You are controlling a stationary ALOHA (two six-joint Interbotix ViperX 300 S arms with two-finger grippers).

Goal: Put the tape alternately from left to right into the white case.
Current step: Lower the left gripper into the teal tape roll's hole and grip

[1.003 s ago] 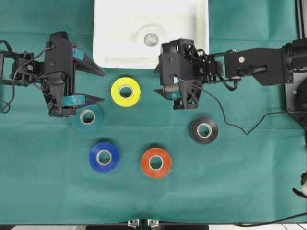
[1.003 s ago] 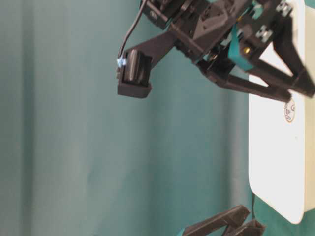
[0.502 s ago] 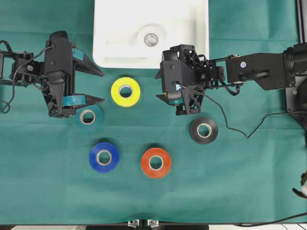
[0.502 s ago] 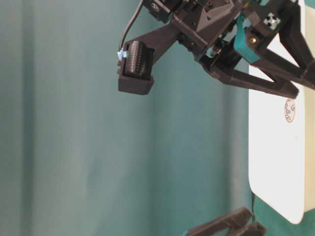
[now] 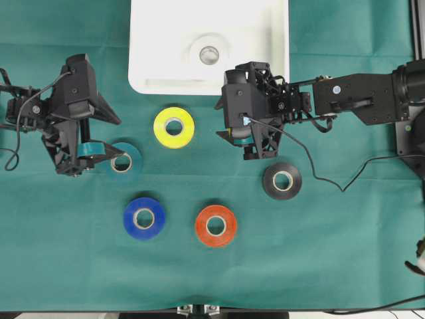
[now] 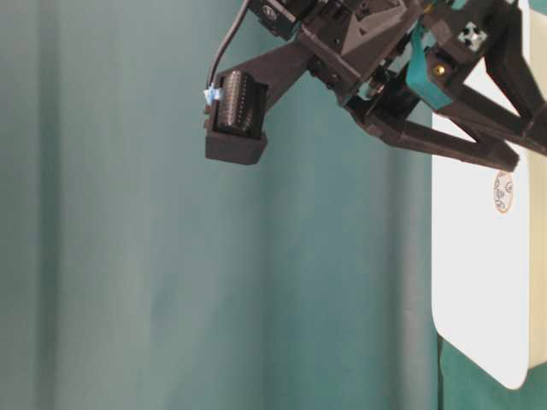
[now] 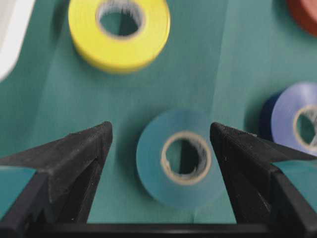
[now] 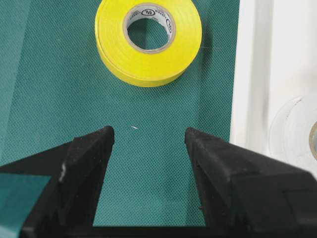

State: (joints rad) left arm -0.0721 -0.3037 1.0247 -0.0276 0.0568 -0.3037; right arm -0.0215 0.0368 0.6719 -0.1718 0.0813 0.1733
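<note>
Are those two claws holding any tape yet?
No. The left gripper is open above the teal roll without touching it; the right gripper is open over bare cloth.

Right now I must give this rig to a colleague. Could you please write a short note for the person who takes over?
Left pincer: open, above the teal roll, still coming down, not yet closed.
Right pincer: open and empty, over bare cloth between the yellow roll and the white case.
Done: the white roll lies in the case.
Left: five rolls lie on the cloth: teal, yellow, black, blue and orange-red.
Next, probably: close the left pincer on the teal roll and carry it to the case, then use the right arm.
</note>
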